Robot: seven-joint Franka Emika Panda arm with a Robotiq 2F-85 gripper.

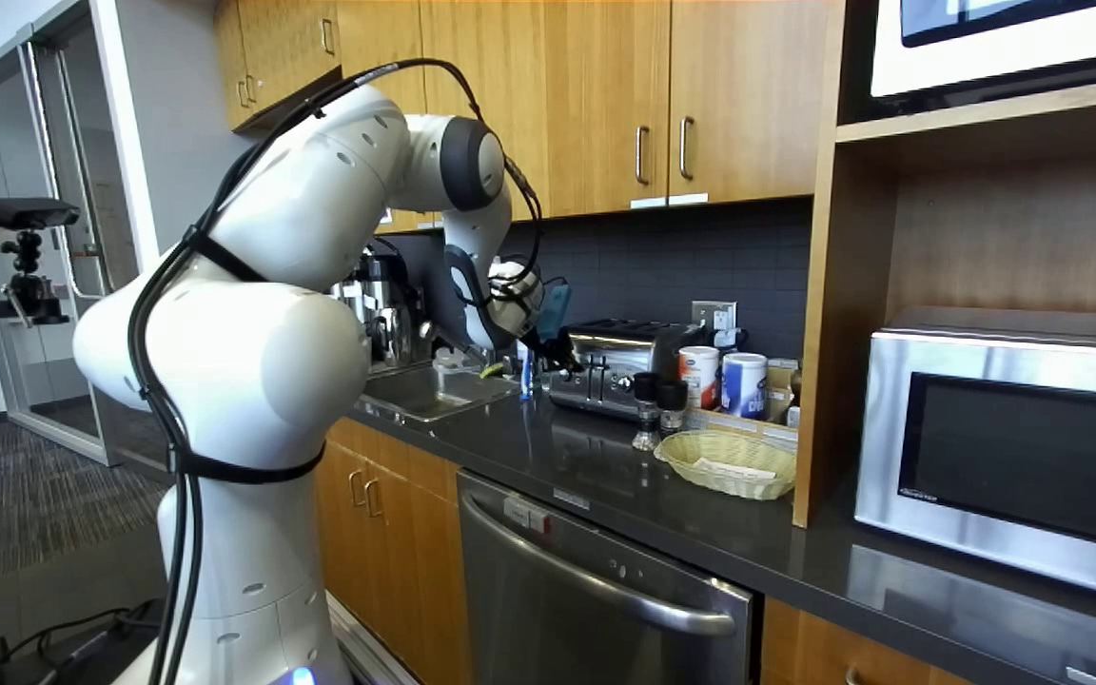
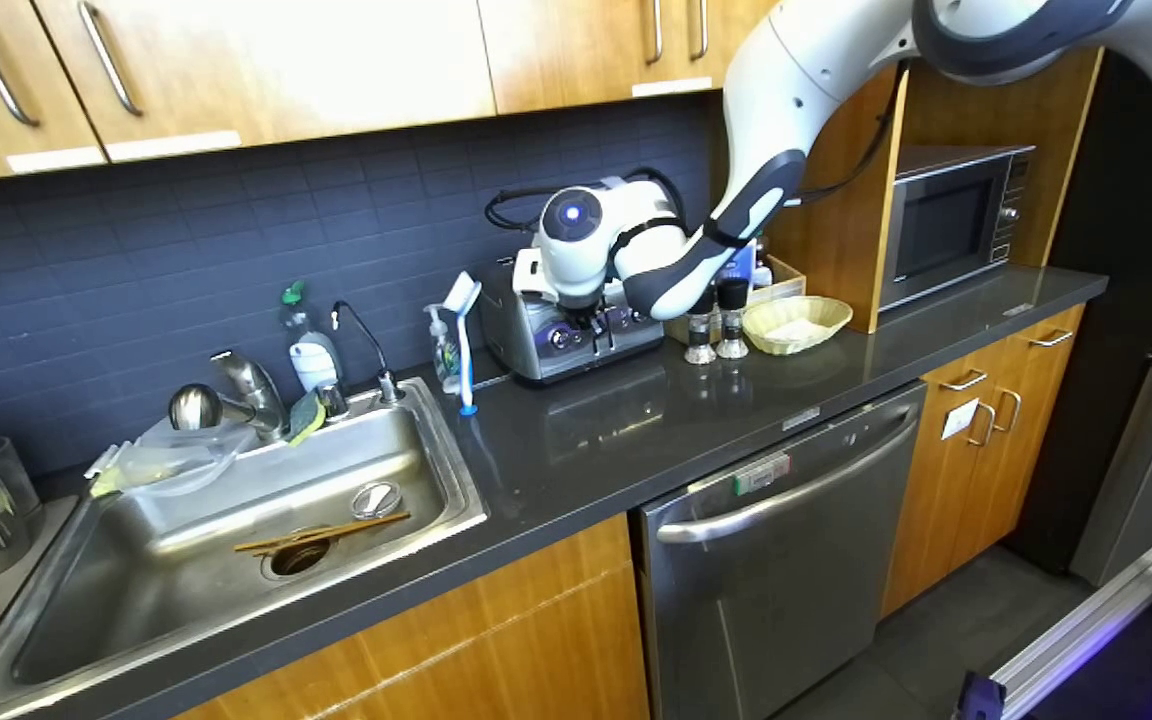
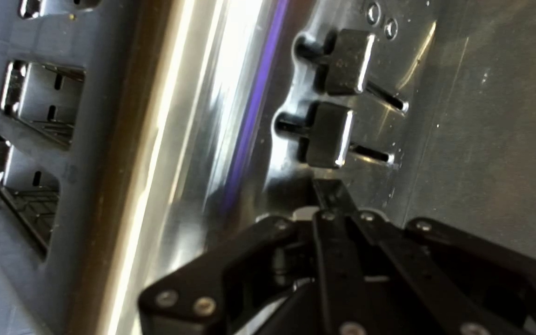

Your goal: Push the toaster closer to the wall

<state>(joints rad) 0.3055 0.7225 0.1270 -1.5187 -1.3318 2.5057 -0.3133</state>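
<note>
The toaster (image 1: 624, 357), a shiny silver body with dark trim, is stood upright on the dark table (image 2: 556, 450), its back turned toward the dark tiled wall (image 2: 366, 190); from these angles it cannot be told whether the two are touching. In both exterior views the white robot arm (image 1: 291, 352) is seen extended over the table, with its end held before the front of the toaster. In the wrist view the black fingers (image 3: 333, 193) are clenched against each other, and their tips are seen at the toaster's front, just beside the nearer of two dark levers (image 3: 329, 135); contact with the metal cannot be made out. The open slots (image 3: 35, 200) are shown along the left edge of the same view, with part of the tiled wall beyond them. On one side of the toaster, a dish brush (image 2: 465, 350) and a soap bottle (image 2: 445, 355) are placed between it and the steel sink (image 2: 446, 460), in which thin wooden sticks (image 2: 336, 533) are laid near the drain (image 2: 298, 558). On the other side, two black-topped grinders (image 2: 701, 335) are set upright, followed by a pale woven basket (image 2: 786, 343). Two printed canisters (image 1: 744, 388) are grouped near the grinders, and behind them an outlet plate (image 1: 714, 314) is mounted on the wall. Farther along, a microwave (image 1: 1014, 457) is set on the table, well apart from the toaster; a dishwasher (image 2: 776, 570) is built in below.
</note>
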